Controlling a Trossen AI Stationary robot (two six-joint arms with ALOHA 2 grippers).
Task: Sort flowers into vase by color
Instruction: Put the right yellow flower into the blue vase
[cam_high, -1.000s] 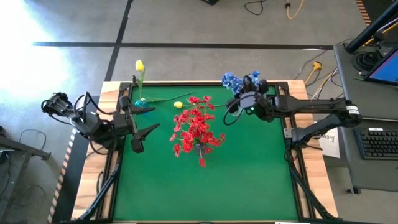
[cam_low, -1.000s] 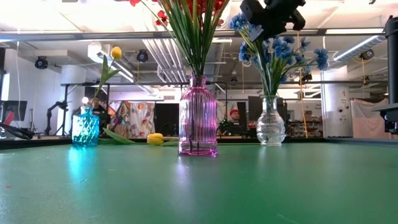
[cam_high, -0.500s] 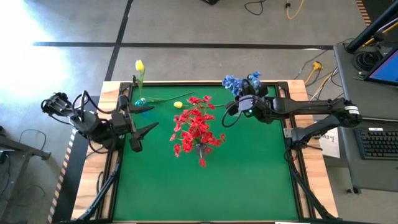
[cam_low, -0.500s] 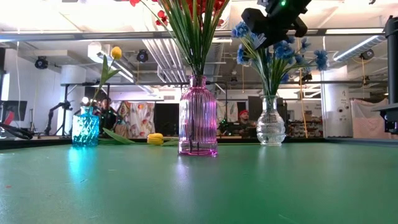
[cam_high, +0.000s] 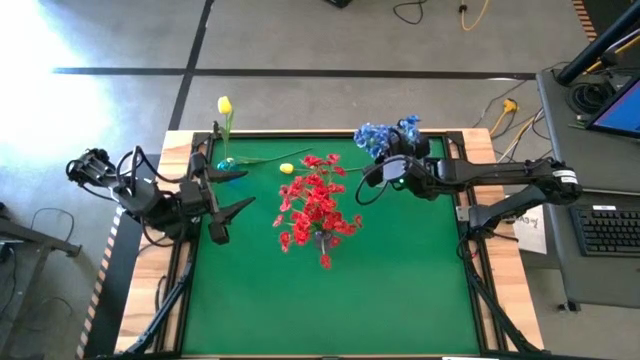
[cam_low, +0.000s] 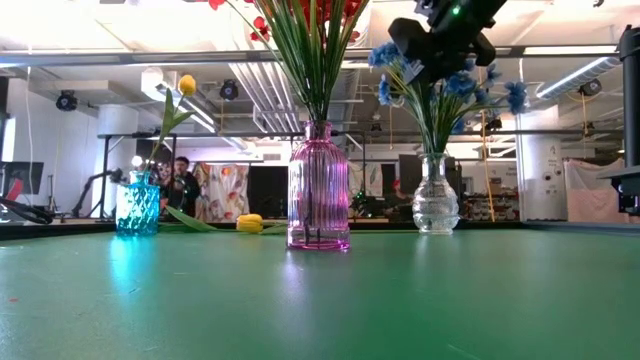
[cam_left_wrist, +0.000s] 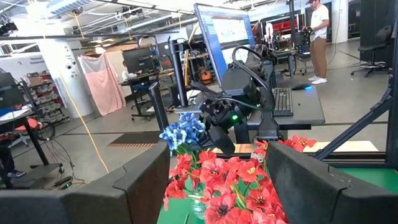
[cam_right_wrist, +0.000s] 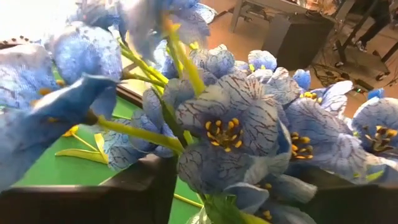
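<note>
Right gripper (cam_high: 388, 168), jaws parting, releases blue flowers (cam_high: 378, 133) into the clear vase (cam_low: 436, 197) at one o'clock; next, the yellow tulip (cam_high: 286, 168) lying at eleven. Left gripper (cam_high: 228, 211) waits open.

Three vases (cam_low: 319, 190) in a row on the tabletop (cam_high: 400, 270), right gripper (cam_high: 385, 167) over the rightmost vase's flowers (cam_high: 384, 133), middle vase just left of it, a loose bud (cam_high: 286, 169) farther left (lying flat), left gripper (cam_high: 222, 212) well apart.
</note>
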